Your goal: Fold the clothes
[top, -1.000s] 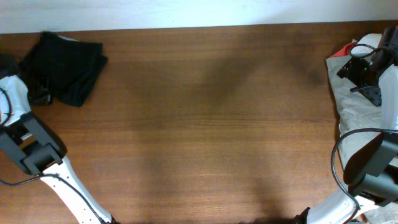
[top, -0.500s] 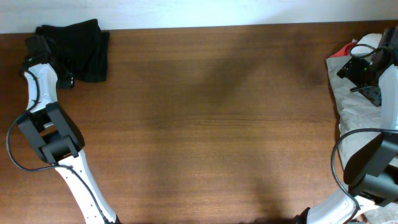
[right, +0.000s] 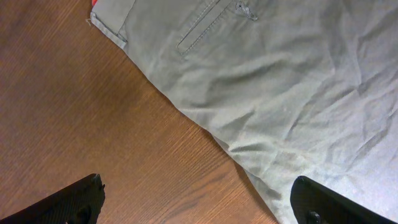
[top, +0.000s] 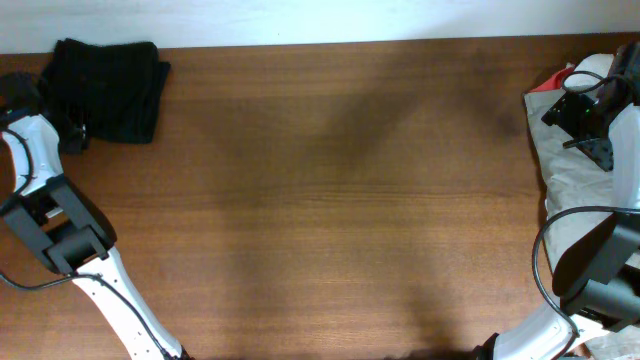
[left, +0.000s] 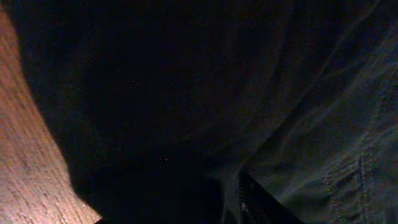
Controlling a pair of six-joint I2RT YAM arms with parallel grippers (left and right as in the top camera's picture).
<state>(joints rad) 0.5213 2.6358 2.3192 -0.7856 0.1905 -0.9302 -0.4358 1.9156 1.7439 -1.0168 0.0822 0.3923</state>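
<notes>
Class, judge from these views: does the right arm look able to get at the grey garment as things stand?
Probably yes. The right pincer hangs open over the edge of the grey garment, and nothing shows between them. Only bare table lies beside it.

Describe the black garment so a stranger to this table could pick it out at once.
Start at the brown wooden table and look to its far left corner. There lies the black fabric garment, a compact folded bundle. It is the only dark cloth; the pale grey crumpled trousers lie at the opposite, right edge.
</notes>
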